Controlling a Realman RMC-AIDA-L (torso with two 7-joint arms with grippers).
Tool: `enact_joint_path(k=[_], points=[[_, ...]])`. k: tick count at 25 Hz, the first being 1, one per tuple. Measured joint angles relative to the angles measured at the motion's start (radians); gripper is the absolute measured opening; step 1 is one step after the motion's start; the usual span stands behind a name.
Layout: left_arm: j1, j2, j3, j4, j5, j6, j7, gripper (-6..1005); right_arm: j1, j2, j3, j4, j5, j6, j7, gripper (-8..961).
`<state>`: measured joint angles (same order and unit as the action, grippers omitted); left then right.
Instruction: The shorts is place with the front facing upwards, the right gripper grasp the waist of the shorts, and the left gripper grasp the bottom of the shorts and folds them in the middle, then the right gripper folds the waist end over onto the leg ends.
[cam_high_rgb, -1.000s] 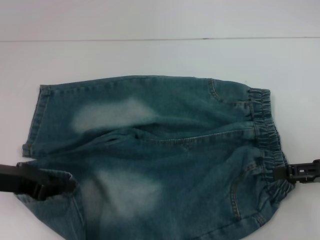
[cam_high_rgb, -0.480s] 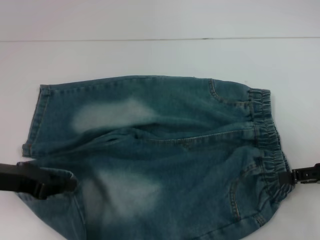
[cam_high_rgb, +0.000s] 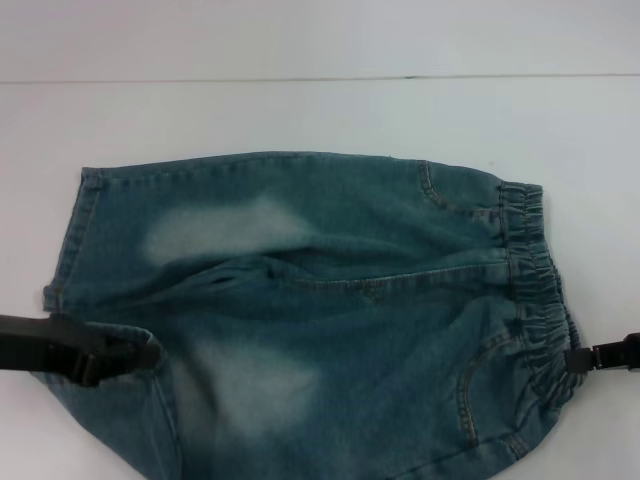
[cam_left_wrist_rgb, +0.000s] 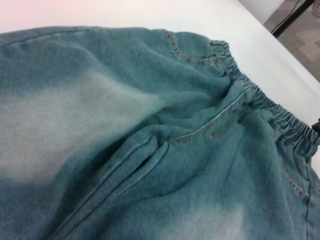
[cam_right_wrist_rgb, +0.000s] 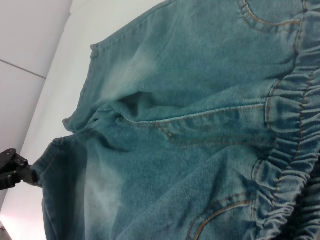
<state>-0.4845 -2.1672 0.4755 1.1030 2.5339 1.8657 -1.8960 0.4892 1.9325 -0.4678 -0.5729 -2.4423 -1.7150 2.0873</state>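
Note:
The blue-green denim shorts (cam_high_rgb: 330, 300) lie spread on the white table, front up, with the waist (cam_high_rgb: 535, 290) at the right and the leg ends (cam_high_rgb: 75, 240) at the left. My left gripper (cam_high_rgb: 148, 355) reaches in from the left and is shut on the hem of the near leg, the bottom of the shorts (cam_high_rgb: 110, 338). From the right wrist view it shows as the left gripper (cam_right_wrist_rgb: 31, 174) pinching that hem. At the right edge, my right gripper (cam_high_rgb: 572, 358) is closing on the near end of the gathered waist (cam_right_wrist_rgb: 295, 165), which also shows in the left wrist view (cam_left_wrist_rgb: 270, 105).
The white table (cam_high_rgb: 320, 110) runs on behind the shorts to a seam line (cam_high_rgb: 300, 79) at the back. Off the table's far corner a dark stand (cam_left_wrist_rgb: 292, 15) and floor show in the left wrist view.
My right gripper has gone from open to nearly shut at the waistband. The left gripper has risen a little with the leg hem.

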Motion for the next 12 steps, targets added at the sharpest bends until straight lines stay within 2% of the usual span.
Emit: enact_joint_path(k=[3, 12], points=[[0.0, 0.0, 0.0, 0.0, -0.004, 0.0, 0.0, 28, -0.001, -0.002, 0.004, -0.004, 0.001, 0.0, 0.001, 19], [0.021, 0.003, -0.01, -0.001, -0.062, -0.027, 0.01, 33, -0.001, -0.006, 0.1, 0.002, 0.019, 0.02, 0.0, 2]])
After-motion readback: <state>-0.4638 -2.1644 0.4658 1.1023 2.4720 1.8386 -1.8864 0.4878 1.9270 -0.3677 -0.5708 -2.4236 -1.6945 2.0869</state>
